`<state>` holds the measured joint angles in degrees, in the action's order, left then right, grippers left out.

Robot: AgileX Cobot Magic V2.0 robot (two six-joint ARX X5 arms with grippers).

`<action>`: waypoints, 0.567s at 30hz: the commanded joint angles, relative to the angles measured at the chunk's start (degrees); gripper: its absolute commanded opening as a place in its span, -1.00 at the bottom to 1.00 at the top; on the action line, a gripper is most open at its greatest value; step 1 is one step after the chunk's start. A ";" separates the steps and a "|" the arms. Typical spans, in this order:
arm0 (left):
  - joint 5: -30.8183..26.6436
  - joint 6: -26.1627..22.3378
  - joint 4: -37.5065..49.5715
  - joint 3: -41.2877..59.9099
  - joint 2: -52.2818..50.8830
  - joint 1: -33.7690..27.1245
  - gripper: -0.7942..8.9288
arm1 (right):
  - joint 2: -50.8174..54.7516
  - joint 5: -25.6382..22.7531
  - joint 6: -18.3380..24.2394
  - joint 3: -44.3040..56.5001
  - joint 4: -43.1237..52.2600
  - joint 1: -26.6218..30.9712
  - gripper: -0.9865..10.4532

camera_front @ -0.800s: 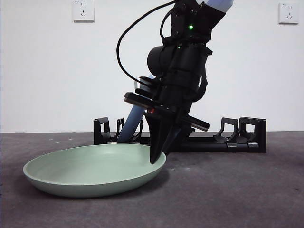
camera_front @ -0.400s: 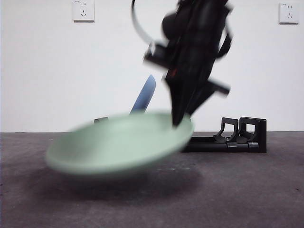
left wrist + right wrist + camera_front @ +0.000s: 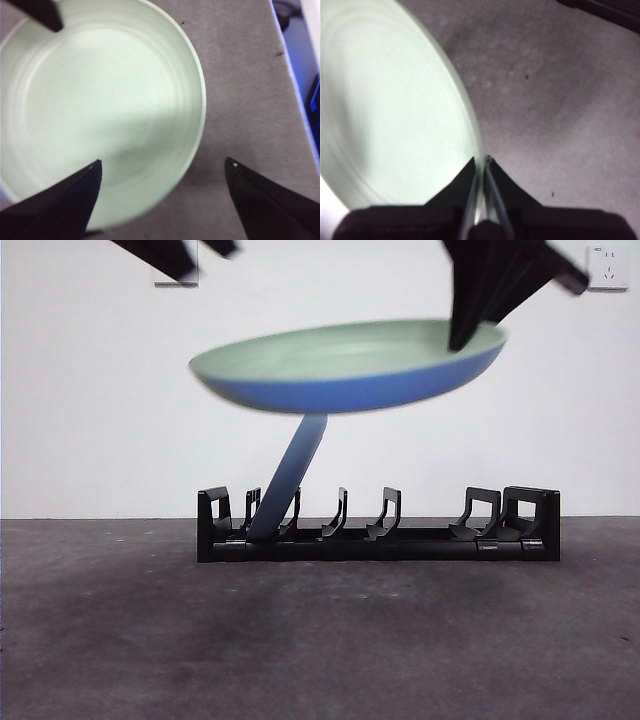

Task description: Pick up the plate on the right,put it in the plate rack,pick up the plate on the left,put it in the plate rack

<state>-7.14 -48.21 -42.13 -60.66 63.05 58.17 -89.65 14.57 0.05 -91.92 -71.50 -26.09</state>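
The green plate [image 3: 345,365] hangs high above the tabletop [image 3: 320,630], roughly level, in front of the plate rack [image 3: 378,527], where a blue plate [image 3: 290,480] already leans in a slot near one end. The right gripper [image 3: 482,162] has its fingers clenched on the plate's rim at a single point, so the whole dish hangs off one edge. That is the main risk: a thin pinch could let the plate swivel or slip and drop onto the table. It must also be tipped upright to enter a slot, and could knock the blue plate. The left gripper [image 3: 162,167] hovers above the plate with fingers spread, grasping nothing.
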 commanded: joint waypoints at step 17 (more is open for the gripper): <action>-10.91 -7.13 8.52 0.02 10.58 6.69 -0.85 | 6.56 1.25 1.68 0.26 -4.87 1.84 -0.86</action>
<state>-17.98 -55.48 -33.82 -60.66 73.41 64.60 -83.44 15.20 1.34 -91.90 -76.71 -24.25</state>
